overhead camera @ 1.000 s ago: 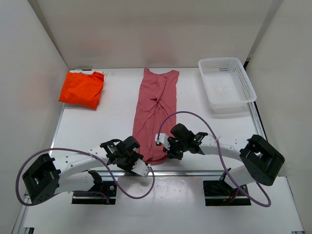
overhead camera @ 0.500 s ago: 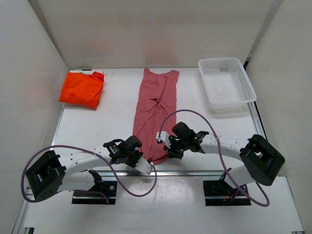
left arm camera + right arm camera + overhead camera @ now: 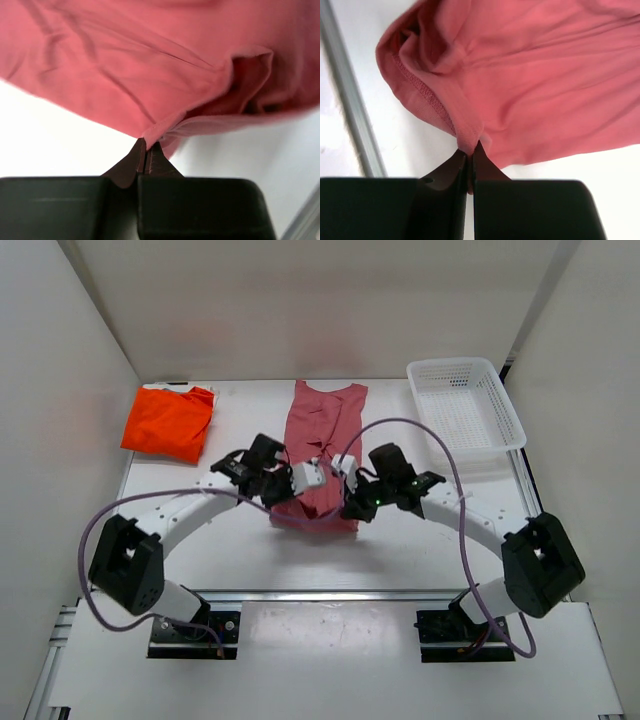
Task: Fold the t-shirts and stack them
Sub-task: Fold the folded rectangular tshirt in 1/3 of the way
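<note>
A pinkish-red t-shirt (image 3: 325,415) lies lengthwise in the middle of the table, its near end lifted and doubled back over itself. My left gripper (image 3: 300,480) is shut on the hem's left corner, with cloth (image 3: 150,65) pinched between the fingertips (image 3: 146,145). The right gripper (image 3: 348,480) is shut on the hem's right corner, where a stitched edge (image 3: 440,110) bunches at its tips (image 3: 471,147). A folded bright orange t-shirt (image 3: 168,422) rests at the far left with white cloth (image 3: 158,387) showing under its far edge.
A white plastic mesh basket (image 3: 465,410) stands at the far right. White walls close the table at the back and both sides. A metal rail (image 3: 330,592) runs along the near edge, also visible in the right wrist view (image 3: 350,115).
The left gripper closed on the near hem. Both grippers then lifted the hem and carried it away from the table's near edge toward the shirt's middle, doubling the shirt over.
</note>
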Controlling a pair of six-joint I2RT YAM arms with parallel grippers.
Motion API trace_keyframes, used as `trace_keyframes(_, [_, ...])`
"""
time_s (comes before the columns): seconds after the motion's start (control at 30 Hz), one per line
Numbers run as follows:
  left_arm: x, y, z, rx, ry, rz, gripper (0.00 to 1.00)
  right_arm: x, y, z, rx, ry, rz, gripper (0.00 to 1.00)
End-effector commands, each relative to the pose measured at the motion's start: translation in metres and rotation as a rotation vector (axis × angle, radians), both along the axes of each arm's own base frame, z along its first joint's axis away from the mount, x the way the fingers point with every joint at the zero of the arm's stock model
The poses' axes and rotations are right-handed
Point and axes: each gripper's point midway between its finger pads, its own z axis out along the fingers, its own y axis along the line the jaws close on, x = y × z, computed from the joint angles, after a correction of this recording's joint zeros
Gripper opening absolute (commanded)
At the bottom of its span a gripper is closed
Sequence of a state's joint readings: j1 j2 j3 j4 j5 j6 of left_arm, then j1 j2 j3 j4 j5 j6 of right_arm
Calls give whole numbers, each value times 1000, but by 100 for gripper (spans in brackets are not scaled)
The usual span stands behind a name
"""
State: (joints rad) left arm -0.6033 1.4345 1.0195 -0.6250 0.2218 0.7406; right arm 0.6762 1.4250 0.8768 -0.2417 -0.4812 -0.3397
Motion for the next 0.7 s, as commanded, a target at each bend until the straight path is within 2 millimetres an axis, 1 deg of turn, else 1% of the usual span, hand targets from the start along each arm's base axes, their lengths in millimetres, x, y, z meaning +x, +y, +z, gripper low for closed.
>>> trace_keyframes(0.0, [28, 0, 10, -80, 72, 171, 0, 29, 4, 14, 37, 11, -19, 1])
trace_keyframes(0.03, [39, -4, 17, -103, 62, 198, 0, 35, 3, 18, 38, 2, -27, 1])
trace_keyframes(0.07, [50, -7, 18, -107, 57, 217, 0, 45, 3, 15, 28, 4, -43, 1])
trace_keyframes(0.1, [60, -7, 14, -100, 46, 241, 0, 60, 0, 16, 26, -4, -63, 1])
trace_keyframes(0.13, [69, -8, 22, -106, 14, 259, 0, 66, -3, 13, 15, -3, -72, 1])
trace_keyframes(0.17, [77, -10, 19, -104, 6, 275, 0, 78, -2, 13, 11, -2, -90, 1])
trace_keyframes(0.2, [89, -11, 21, -102, -25, 297, 0, 94, -7, 12, 10, -4, -113, 1])
trace_keyframes(0.23, [97, -10, 27, -98, -51, 310, 0, 103, -13, 9, 7, 14, -144, 2])
trace_keyframes(0.27, [105, -11, 23, -98, -52, 330, 0, 114, -13, 11, 13, 17, -159, 2])
trace_keyframes(0.3, [115, -8, 24, -93, -67, 353, 0, 125, -18, 8, 14, 28, -189, 0])
trace_keyframes(0.33, [125, -7, 24, -91, -77, 371, 0, 132, -21, 9, 22, 25, -208, 0])
trace_keyframes(0.37, [132, -9, 28, -97, -91, 382, 0, 141, -21, 12, 28, 9, -223, 1])
trace_keyframes(0.4, [138, -6, 23, -85, -94, 399, 0, 147, -22, 11, 25, 5, -233, 0])
trace_keyframes(0.43, [145, -4, 23, -84, -98, 423, 0, 151, -22, 13, 27, 0, -235, 0])
trace_keyframes(0.47, [151, -4, 29, -84, -120, 428, 0, 154, -19, 12, 34, 8, -230, 0])
trace_keyframes(0.53, [158, -3, 22, -63, -111, 449, 0, 160, -17, 12, 41, 6, -229, 0])
trace_keyframes(0.57, [160, -3, 25, -63, -111, 457, 0, 163, -17, 9, 39, 8, -234, 0])
trace_keyframes(0.6, [161, -1, 18, -55, -95, 464, 0, 167, -17, 7, 37, 6, -241, 0])
trace_keyframes(0.63, [160, -5, 14, -51, -87, 453, 0, 172, -17, 4, 35, 9, -242, 0])
trace_keyframes(0.67, [162, -4, 14, -49, -88, 466, 0, 173, -17, 2, 37, 21, -246, 0])
